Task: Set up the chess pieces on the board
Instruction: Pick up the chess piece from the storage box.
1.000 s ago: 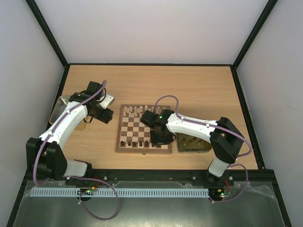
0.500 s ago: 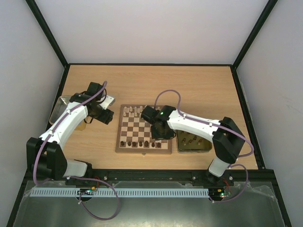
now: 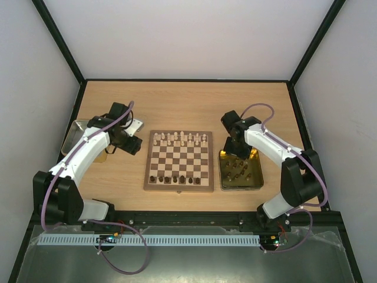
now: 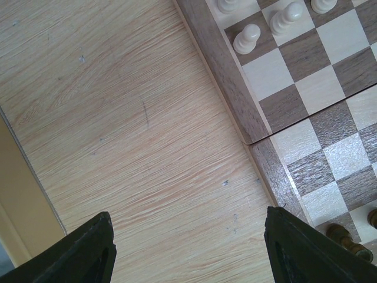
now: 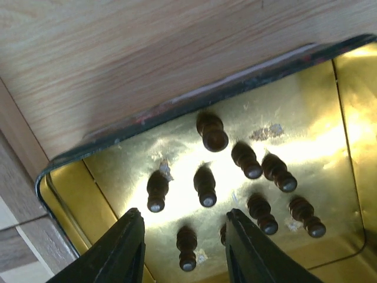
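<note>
The board [image 3: 179,162] lies mid-table. Cream chess pieces [image 3: 179,138] line its far row and dark ones [image 3: 174,178] stand along its near row. More dark pieces [image 5: 206,186] stand in the gold tray [image 3: 255,177] to the right of the board. My right gripper [image 3: 235,147] hovers over the tray's far end. In the right wrist view it [image 5: 184,215] is open, with one dark piece [image 5: 187,247] standing below the gap, untouched. My left gripper [image 3: 126,143] hangs left of the board. It [image 4: 188,244] is wide open over bare table, with nothing between its fingers.
A silver metal bin [image 3: 73,134] sits at the far left under the left arm. The board's brown border [image 4: 224,76] runs just right of the left gripper. The gold tray's dark rim [image 5: 147,118] lies close ahead of the right gripper.
My right arm has swung off the board to the right and now hangs over the gold tray, its jaws a little wider. The left arm has not moved.
</note>
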You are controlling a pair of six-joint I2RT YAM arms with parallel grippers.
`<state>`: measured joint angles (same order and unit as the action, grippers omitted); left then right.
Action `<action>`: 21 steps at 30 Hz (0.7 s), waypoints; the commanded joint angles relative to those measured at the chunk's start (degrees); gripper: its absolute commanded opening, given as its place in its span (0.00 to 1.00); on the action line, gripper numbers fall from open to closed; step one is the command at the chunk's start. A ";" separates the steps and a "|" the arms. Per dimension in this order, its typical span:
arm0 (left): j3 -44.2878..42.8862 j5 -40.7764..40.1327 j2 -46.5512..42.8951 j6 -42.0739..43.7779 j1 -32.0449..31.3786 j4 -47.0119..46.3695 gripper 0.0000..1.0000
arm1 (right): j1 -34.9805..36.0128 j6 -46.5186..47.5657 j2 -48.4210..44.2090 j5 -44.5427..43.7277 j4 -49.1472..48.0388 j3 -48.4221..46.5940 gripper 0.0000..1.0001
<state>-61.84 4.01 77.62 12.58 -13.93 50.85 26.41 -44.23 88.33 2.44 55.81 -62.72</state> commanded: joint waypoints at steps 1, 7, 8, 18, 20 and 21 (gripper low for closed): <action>0.33 -0.22 -0.27 -0.18 -0.45 0.26 0.69 | -2.99 2.74 1.87 -0.32 -3.19 0.71 0.36; 0.44 -0.59 -0.45 -0.27 -0.43 0.25 0.69 | -6.76 4.17 3.90 1.73 -5.58 1.42 0.33; 0.49 -0.65 -0.46 -0.27 -0.41 0.30 0.69 | -7.34 4.35 4.11 2.31 -6.14 1.74 0.32; 0.42 -0.80 -0.03 -0.36 -0.45 0.39 0.69 | -9.53 5.20 6.27 4.32 -9.34 3.29 0.31; 0.37 -0.85 0.08 -0.36 -0.44 0.32 0.69 | -9.54 5.23 6.72 4.25 -10.00 3.50 0.31; 0.36 -0.85 0.10 -0.36 -0.40 0.36 0.69 | -9.50 5.28 6.90 4.31 -10.26 3.60 0.31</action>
<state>-61.84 3.75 77.62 12.58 -14.20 50.68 17.10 -39.75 94.19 6.96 47.24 -60.10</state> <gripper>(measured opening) 0.691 0.313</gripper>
